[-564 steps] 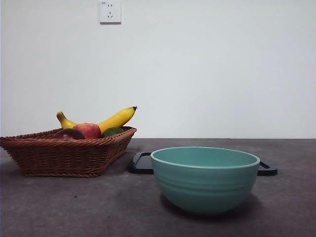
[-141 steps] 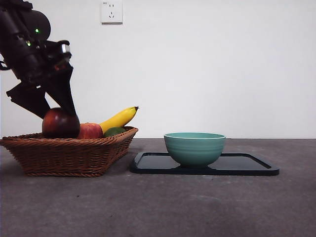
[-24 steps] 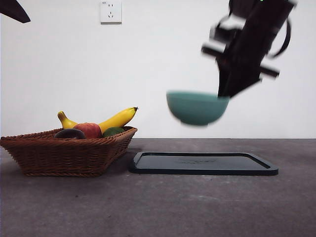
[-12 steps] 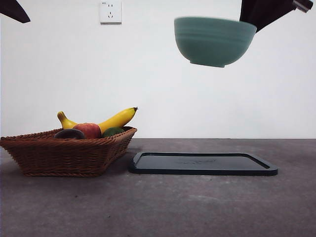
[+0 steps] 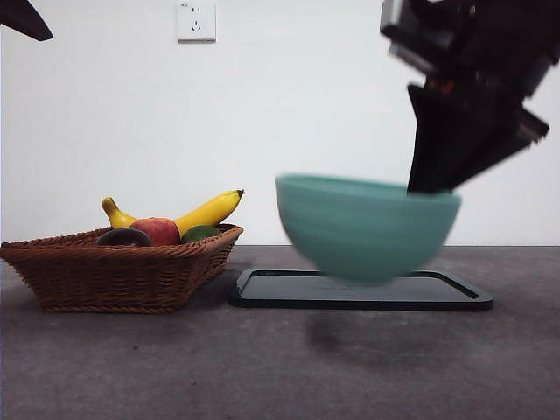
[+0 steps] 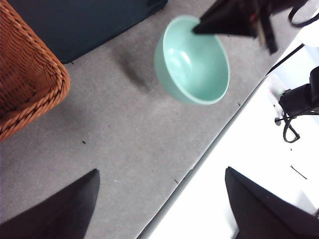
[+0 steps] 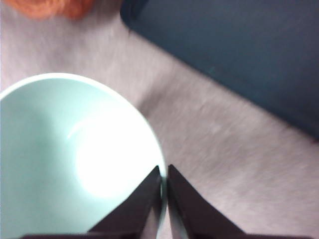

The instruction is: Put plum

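The dark maroon plum (image 5: 123,237) lies in the wicker basket (image 5: 114,273) at the left of the front view, next to a red-and-yellow fruit (image 5: 157,230). My right gripper (image 7: 164,196) is shut on the rim of the teal bowl (image 5: 366,226) and holds it in the air, low above the table in front of the black tray (image 5: 359,290). The bowl is empty in the right wrist view (image 7: 70,159) and also shows in the left wrist view (image 6: 192,62). My left gripper (image 6: 162,206) is open and empty, high above the table's front edge.
A banana (image 5: 206,211) and a dark green fruit (image 5: 200,233) also lie in the basket. A corner of the basket (image 6: 27,74) shows in the left wrist view. A wall socket (image 5: 195,20) is on the white wall. The table's front edge (image 6: 199,164) runs near the left gripper.
The right gripper has swung the bowl from high up down and toward the camera, so it now hangs low and near. The basket, fruit and tray have not moved.
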